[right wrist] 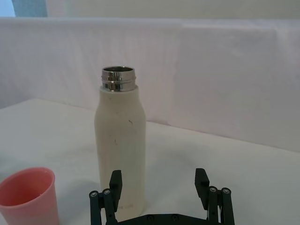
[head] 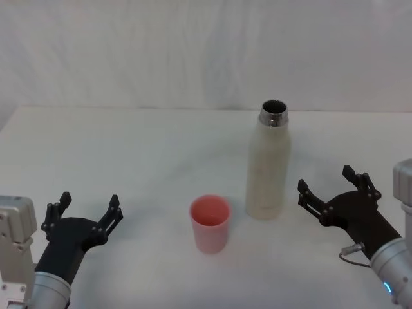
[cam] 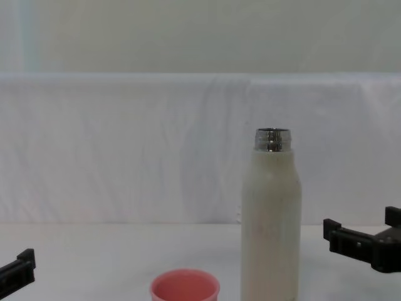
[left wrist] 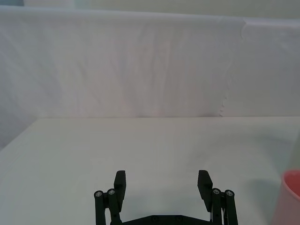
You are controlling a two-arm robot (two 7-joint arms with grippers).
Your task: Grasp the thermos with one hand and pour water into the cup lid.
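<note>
The thermos point(head: 268, 167) point(right wrist: 120, 143) point(cam: 270, 219) stands upright and uncapped on the white table, its steel neck open. Just to its left and nearer me sits the pink cup lid point(head: 210, 222) point(right wrist: 29, 197) point(cam: 185, 286) point(left wrist: 289, 197), upright. My right gripper point(head: 328, 182) point(right wrist: 158, 185) point(cam: 360, 232) hovers open to the right of the thermos, a short gap away, with nothing between its fingers. My left gripper point(head: 89, 205) point(left wrist: 161, 185) rests open at the near left, well apart from the cup lid.
A white cloth backdrop point(head: 206, 51) rises behind the table point(head: 129, 154). Bare table surface spreads to the left and behind the two objects.
</note>
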